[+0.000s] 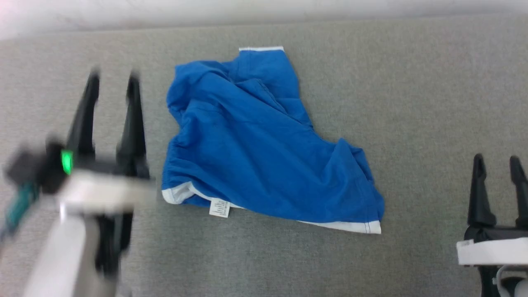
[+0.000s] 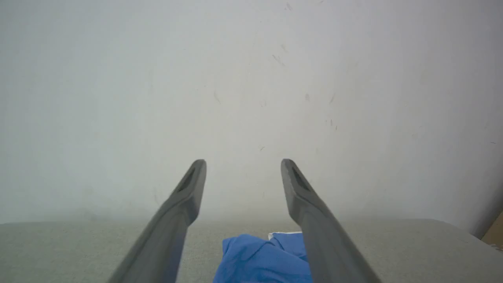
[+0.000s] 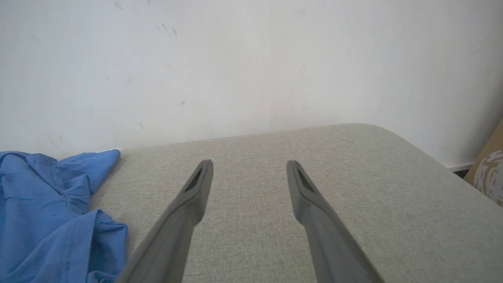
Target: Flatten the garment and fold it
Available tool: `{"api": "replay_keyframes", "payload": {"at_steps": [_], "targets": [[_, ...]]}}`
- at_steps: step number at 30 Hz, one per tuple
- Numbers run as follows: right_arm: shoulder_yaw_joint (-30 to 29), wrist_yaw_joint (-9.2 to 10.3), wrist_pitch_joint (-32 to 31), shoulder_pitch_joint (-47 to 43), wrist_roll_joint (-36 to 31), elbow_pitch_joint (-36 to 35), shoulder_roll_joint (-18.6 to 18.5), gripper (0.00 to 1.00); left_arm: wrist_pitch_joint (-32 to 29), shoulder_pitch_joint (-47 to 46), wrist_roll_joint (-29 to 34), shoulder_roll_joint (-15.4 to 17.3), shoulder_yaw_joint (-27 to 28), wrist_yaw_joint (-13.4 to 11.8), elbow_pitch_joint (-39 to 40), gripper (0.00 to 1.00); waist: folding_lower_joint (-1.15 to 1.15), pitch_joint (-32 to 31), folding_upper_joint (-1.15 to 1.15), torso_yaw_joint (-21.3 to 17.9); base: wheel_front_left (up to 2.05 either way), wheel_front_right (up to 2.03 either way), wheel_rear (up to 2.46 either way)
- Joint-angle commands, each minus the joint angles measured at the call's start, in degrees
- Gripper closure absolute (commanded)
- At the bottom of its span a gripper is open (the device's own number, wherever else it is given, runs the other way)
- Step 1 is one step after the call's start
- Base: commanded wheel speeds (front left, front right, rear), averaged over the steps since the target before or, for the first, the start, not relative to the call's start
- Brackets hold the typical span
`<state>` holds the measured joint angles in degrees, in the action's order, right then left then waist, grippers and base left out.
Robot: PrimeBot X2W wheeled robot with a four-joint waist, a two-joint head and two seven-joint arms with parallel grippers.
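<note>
Jaws spread and empty, the left gripper hangs blurred just left of the garment, crumpled on a grey padded surface; the right gripper, likewise parted, sits well apart at lower right. Print on the white label at the near edge is too small to read.

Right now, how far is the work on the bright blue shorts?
Done: nothing visible; the bright blue soft shorts lie rumpled, with deep creases, on the grey fabric surface. In hand: nothing; the left gripper and right gripper are open, apart from the cloth. Left: flattening, then folding.
</note>
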<state>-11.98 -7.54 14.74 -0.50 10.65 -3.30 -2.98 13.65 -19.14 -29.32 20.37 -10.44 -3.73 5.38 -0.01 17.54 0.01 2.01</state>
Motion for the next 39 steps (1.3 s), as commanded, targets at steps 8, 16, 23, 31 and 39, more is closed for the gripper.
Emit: {"api": "replay_keyframes", "payload": {"at_steps": [8,16,23,31,39], "targets": [[2.0,0.05,0.3,-2.8,0.5,1.2,0.1,0.0,1.3,22.8,5.9,-8.6,5.7,-1.7,7.7,0.0,0.01,-3.6,-0.01,3.0,0.0,0.0,0.0],[8.6,0.05,-7.4,-0.1,-2.3,-0.9,0.1,0.0,1.3,25.6,11.0,-14.7,8.1,3.6,5.3,0.0,0.01,-4.6,-0.01,5.9,0.0,0.0,0.0],[14.7,0.05,-30.7,5.7,-1.3,-0.2,-0.4,0.0,1.3,23.3,13.1,-16.6,9.1,6.7,3.8,0.0,0.01,-3.9,-0.01,7.6,0.0,0.0,0.0],[12.9,0.05,-41.3,7.3,-2.3,1.7,-1.5,0.0,1.3,21.9,12.9,-17.4,9.6,8.1,2.4,0.0,0.01,-2.5,-0.01,10.3,0.0,0.0,0.0],[13.1,0.05,-41.6,7.3,-2.4,2.6,-1.1,1.0,1.3,21.2,12.2,-17.5,9.5,8.2,1.8,0.0,0.01,-1.9,-0.01,11.2,0.0,0.0,0.0]]}}
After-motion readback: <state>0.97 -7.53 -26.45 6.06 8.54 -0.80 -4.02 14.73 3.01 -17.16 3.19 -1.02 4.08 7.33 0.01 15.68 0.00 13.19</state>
